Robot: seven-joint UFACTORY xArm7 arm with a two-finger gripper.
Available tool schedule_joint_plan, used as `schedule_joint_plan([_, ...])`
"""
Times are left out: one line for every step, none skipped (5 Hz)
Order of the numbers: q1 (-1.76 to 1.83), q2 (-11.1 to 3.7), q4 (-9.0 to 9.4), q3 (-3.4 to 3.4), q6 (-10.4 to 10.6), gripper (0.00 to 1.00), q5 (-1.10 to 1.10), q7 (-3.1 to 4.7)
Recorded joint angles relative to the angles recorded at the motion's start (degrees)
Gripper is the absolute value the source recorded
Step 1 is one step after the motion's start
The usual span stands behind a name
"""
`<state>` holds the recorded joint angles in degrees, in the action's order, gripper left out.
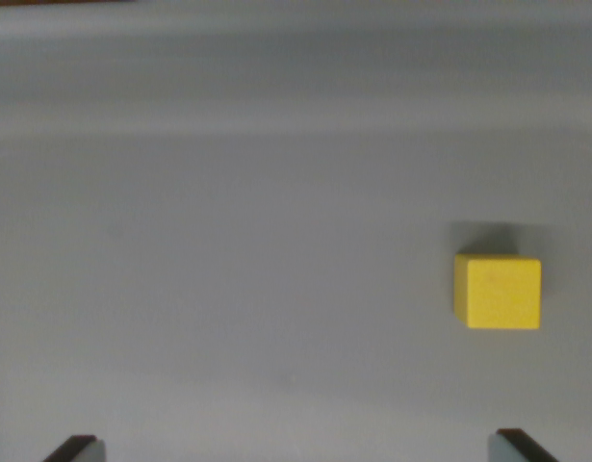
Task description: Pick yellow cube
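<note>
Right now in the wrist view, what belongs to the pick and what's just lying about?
Belongs to the job:
- yellow cube, at the wrist view's right
- pincer, open, its two fingertips at the bottom corners, cube not between them

Just lying about:
- nothing else in view; only the bare grey surface

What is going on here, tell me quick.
A robot arm's wrist camera looks down at a plain grey surface. The only object is a yellow cube, sitting alone toward the wrist view's right. The claw is open: just its two fingertips show at the bottom corners, far apart, with nothing between them. The cube lies above and roughly in line with the right fingertip, not centred between the two, and nothing touches it. The pick has not happened yet.
</note>
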<state>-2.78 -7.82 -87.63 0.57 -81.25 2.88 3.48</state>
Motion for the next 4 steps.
schedule_joint_plan([-0.67, -1.61, 1.01, -0.27, 2.4, 0.0, 0.31, 1.35])
schedule_joint_plan([-0.67, -1.61, 1.01, -0.27, 2.4, 0.0, 0.31, 1.35])
schedule_joint_plan([-1.39, -3.32, 2.08, -0.56, 4.9, 0.0, 0.63, 2.78])
schedule_joint_plan([-1.39, -3.32, 2.08, -0.56, 4.9, 0.0, 0.63, 2.78])
